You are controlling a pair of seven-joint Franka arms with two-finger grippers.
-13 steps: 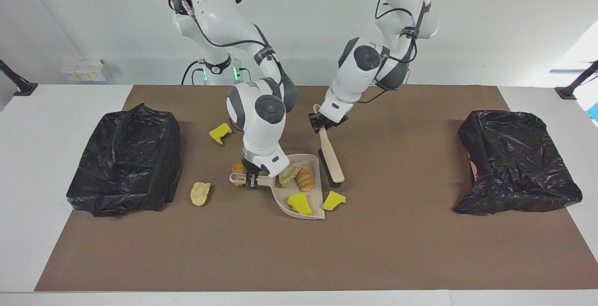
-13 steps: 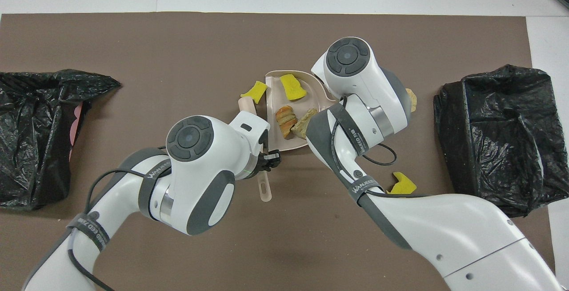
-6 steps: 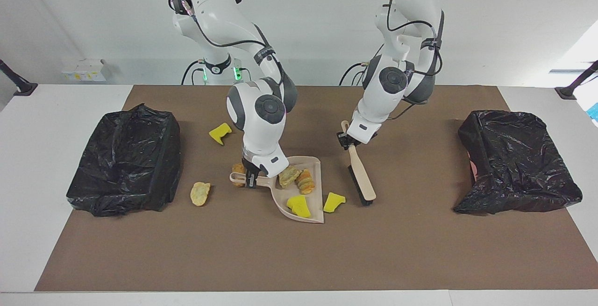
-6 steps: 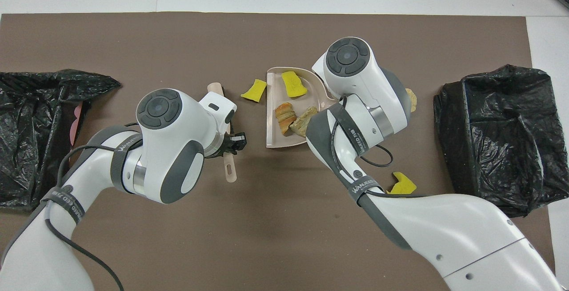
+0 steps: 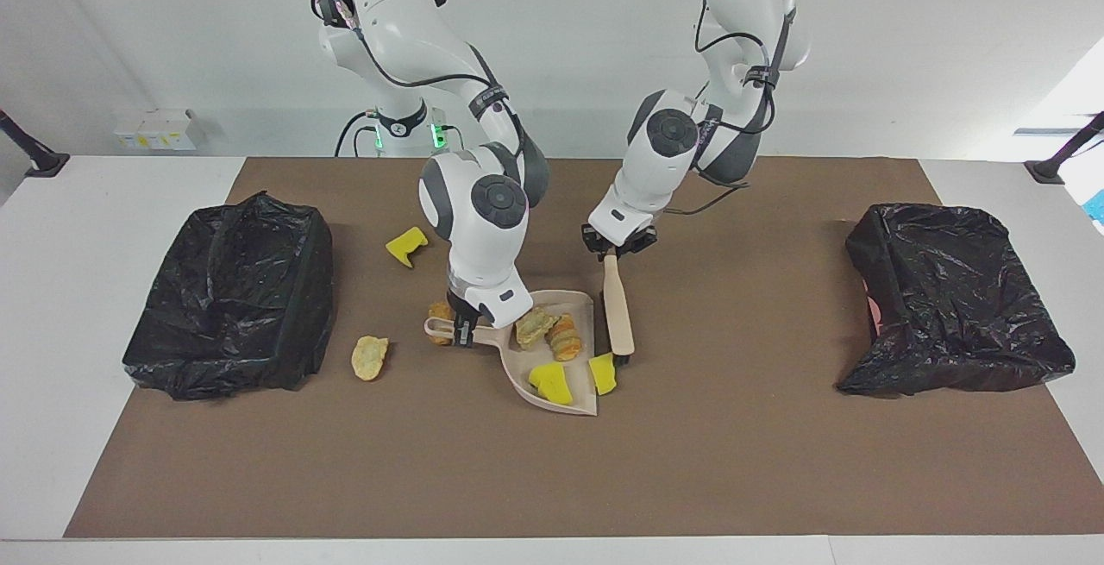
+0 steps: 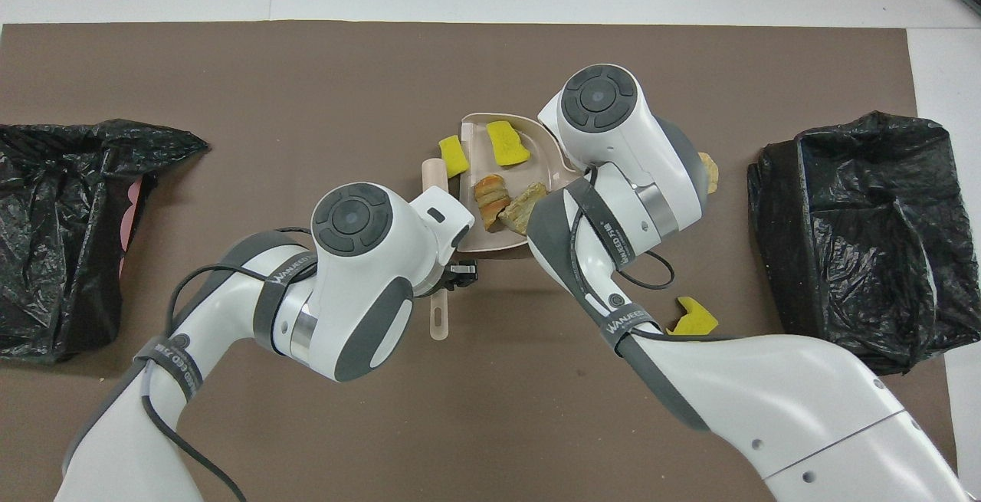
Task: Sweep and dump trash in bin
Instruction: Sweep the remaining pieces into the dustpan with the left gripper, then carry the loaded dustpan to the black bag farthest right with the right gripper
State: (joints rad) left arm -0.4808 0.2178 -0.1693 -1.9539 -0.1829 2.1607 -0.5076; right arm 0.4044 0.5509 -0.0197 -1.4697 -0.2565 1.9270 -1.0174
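Since a moment ago the left hand (image 5: 617, 249) has swung the brush (image 5: 617, 306) back in toward the dustpan (image 5: 552, 375), and the yellow sponge piece (image 5: 602, 373) that lay loose on the mat now sits at the dustpan's open edge, pressed between that edge and the brush head. The left hand is clamped on the brush handle, with the brush leaning down to the brown mat (image 5: 742, 427) that covers the worktop (image 5: 52, 306). The right hand (image 5: 463, 334) is clamped on the dustpan's handle and holds the pan flat on the mat. Inside the pan lie another yellow sponge piece (image 5: 552, 379), a yellow-green lump (image 5: 533, 325) and an orange-streaked bread lump (image 5: 564, 335). Three scraps remain outside it: a brown lump (image 5: 441, 313) touching the dustpan handle beside the right hand, a tan bread piece (image 5: 370, 357) farther toward the right arm's end of the worktop, and a yellow sponge wedge (image 5: 405, 246) nearer to the robots. A black bag-lined bin (image 5: 233, 298) stands at the right arm's end of the worktop, and a second black bag-lined bin (image 5: 953, 302) at the left arm's end.
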